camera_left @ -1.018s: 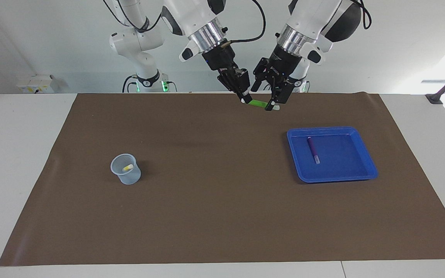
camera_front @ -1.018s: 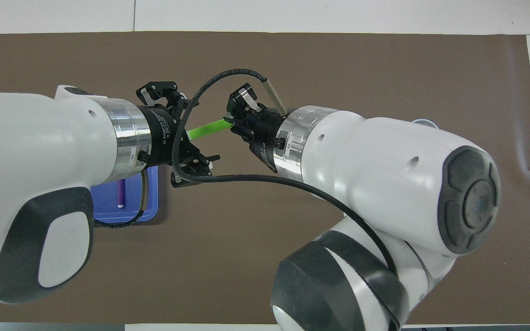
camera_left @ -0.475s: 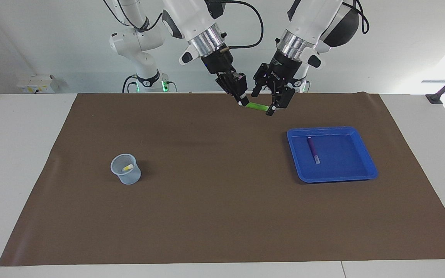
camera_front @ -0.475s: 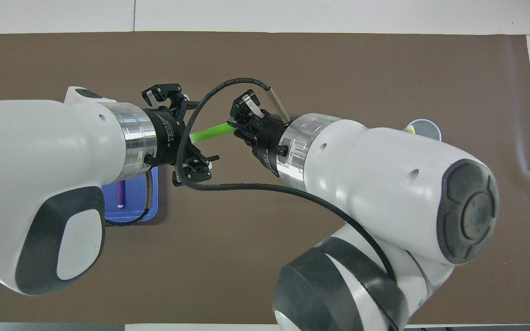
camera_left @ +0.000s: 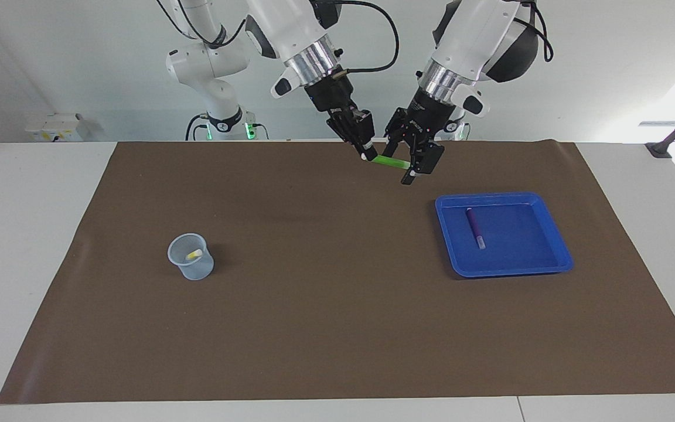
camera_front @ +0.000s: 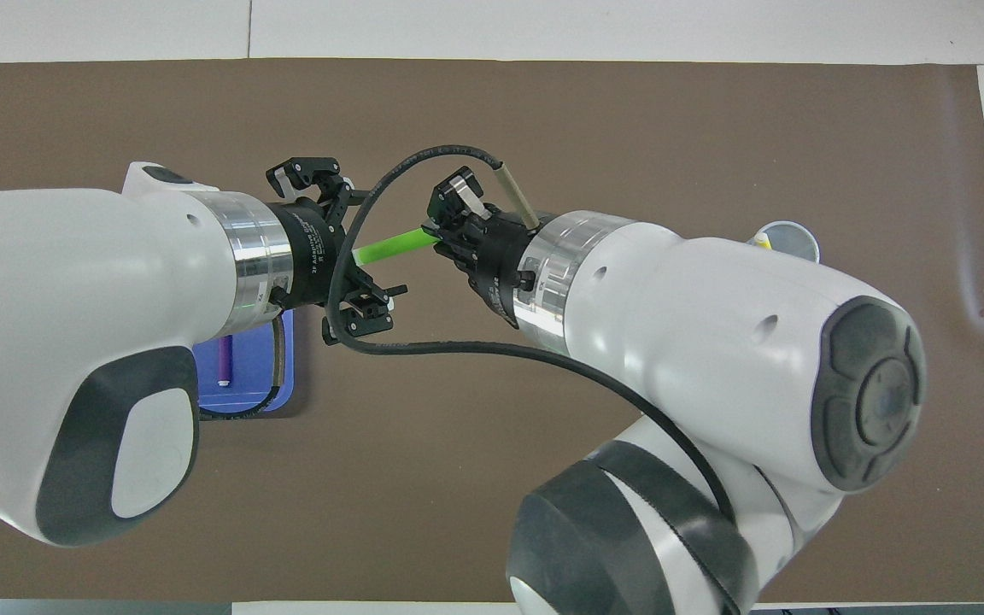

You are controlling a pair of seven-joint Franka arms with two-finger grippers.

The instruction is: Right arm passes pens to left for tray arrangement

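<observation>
Mid-air handover right now! The right gripper (camera_left: pixel 365 153) has its fingers clenched on one end of the green pen (camera_left: pixel 389 162), holding it up over the brown mat (camera_left: pixel 314 328) at the robots' edge of the counter (camera_left: pixel 21 234). The left gripper (camera_left: pixel 412 169) straddles the pen's other end, fingers wide and not clamped as far as I can see.

Score so far: the purple pen (camera_left: pixel 474 227) already lies flat in the blue tray (camera_left: pixel 554 231), toward the left arm's end of the counter. The yellow pen (camera_left: pixel 194 254) stands in the translucent cup (camera_left: pixel 190 257) toward the right arm's end, untouched. So by my reckoning one pen is delivered, one is changing hands, one is waiting. Left to do: the left gripper must close, the right let go, the green pen go down beside the purple one, then the same again for the yellow.

Against a second ago, both arms have lowered slightly and drawn back toward their bases, and the left gripper has slid along the pen so the shaft sits deeper between its fingers, which look a touch narrower. Tray, purple pen and cup are unmoved.
</observation>
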